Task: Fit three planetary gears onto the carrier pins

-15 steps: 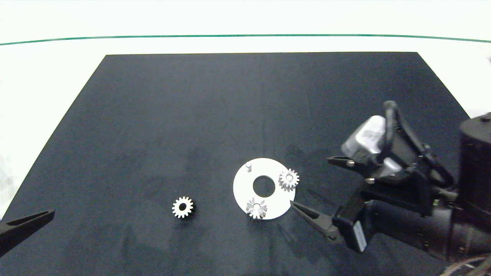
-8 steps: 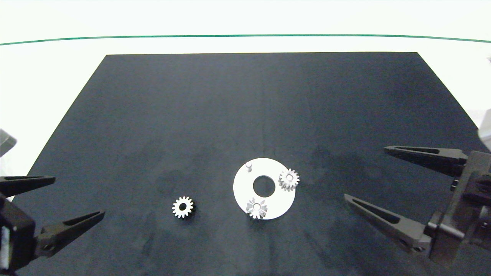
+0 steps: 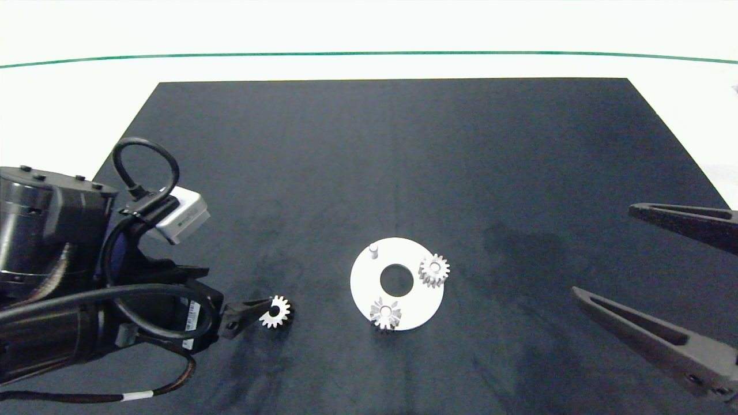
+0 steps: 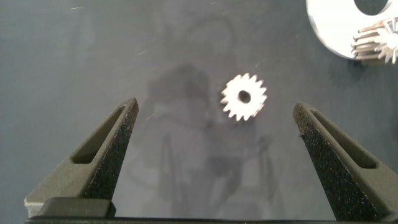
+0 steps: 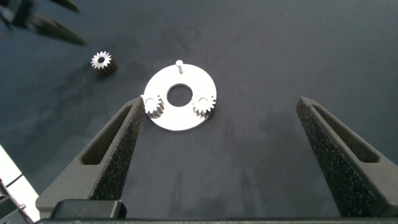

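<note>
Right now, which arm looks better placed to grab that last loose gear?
Left, probably. The left gripper hangs open right over the loose gear; the right gripper sits open beyond the white disc, farther off.

Legible text: none in any view.
White label on left arm [image 3: 192, 316], beside the loose gear [image 3: 275, 312]: dark print present, too small to read.
White wrist camera housing [image 3: 180, 218], above the same gear in the head view: small dark mark, not readable.
White band on cable [image 3: 137, 395], below that arm: blank as far as can be told.
</note>
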`<move>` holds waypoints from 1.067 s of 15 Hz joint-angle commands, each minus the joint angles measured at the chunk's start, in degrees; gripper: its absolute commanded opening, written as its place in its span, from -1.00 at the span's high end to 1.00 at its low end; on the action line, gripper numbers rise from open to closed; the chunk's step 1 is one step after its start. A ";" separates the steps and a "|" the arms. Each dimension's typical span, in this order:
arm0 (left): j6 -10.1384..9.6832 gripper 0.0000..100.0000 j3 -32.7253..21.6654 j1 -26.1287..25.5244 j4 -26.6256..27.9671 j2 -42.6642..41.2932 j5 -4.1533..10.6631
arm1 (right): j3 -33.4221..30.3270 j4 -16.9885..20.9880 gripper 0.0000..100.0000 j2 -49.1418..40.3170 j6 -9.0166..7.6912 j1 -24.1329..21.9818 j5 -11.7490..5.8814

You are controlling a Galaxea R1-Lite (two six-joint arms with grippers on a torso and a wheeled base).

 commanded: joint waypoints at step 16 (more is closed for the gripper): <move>0.57 -1.00 12.12 -6.22 -20.59 10.18 4.68 | 0.17 -0.12 -1.00 0.26 -0.08 0.31 -0.03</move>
